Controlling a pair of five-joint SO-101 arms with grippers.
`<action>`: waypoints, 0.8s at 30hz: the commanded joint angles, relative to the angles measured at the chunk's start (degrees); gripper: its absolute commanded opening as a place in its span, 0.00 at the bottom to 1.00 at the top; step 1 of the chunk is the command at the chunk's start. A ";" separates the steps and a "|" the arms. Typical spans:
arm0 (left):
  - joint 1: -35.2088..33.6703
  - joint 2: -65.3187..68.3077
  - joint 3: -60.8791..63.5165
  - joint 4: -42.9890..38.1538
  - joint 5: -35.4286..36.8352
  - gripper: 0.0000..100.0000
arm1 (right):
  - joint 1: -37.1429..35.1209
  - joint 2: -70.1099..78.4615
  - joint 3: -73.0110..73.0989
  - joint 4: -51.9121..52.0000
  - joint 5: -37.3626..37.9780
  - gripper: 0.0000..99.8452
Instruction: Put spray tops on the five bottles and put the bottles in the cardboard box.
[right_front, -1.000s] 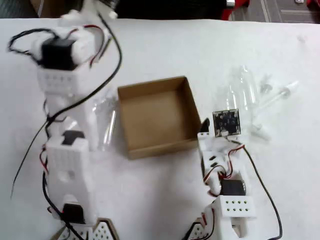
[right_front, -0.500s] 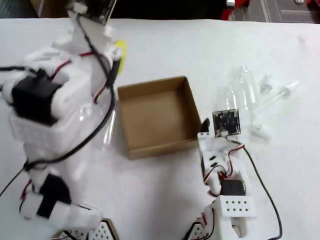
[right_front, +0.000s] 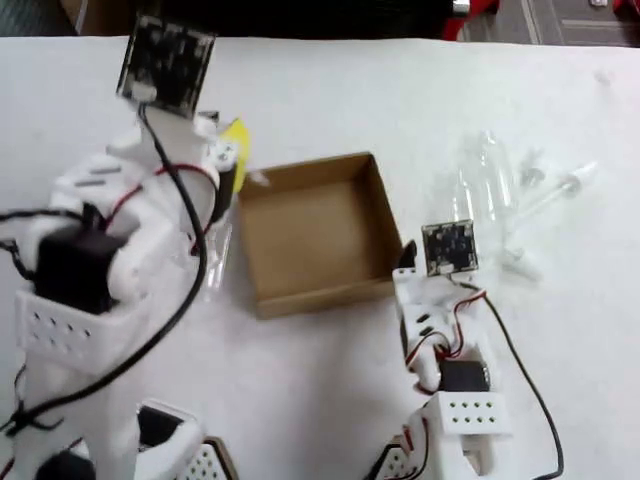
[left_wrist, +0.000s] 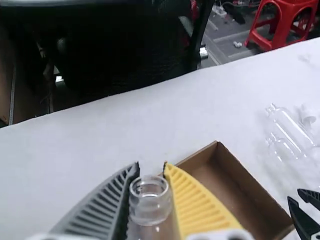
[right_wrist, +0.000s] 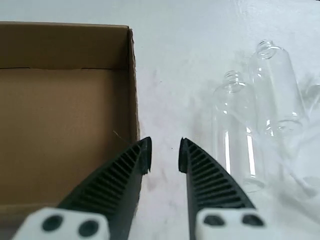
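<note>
Left gripper (left_wrist: 151, 168) holds a clear bottle (left_wrist: 150, 202) by its neck — right gripper (right_wrist: 164, 150), narrowly parted, beside the cardboard box (right_wrist: 60, 130).

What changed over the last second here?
The left arm lifted, swinging the left end effector toward a corner of the cardboard box; it is shut on a clear bottle at the neck. The right end effector, the box and the loose bottles stayed put.
</note>
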 joint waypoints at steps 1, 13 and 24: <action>0.84 -8.13 13.54 -15.47 0.88 0.02 | -1.54 -0.04 -0.44 -1.19 0.62 0.08; 4.79 -15.78 48.88 -57.05 0.53 0.02 | -1.54 -0.04 -0.44 -1.19 0.62 0.08; 4.26 -6.99 52.31 -72.00 0.79 0.02 | -1.54 -0.04 -0.44 -1.19 0.62 0.08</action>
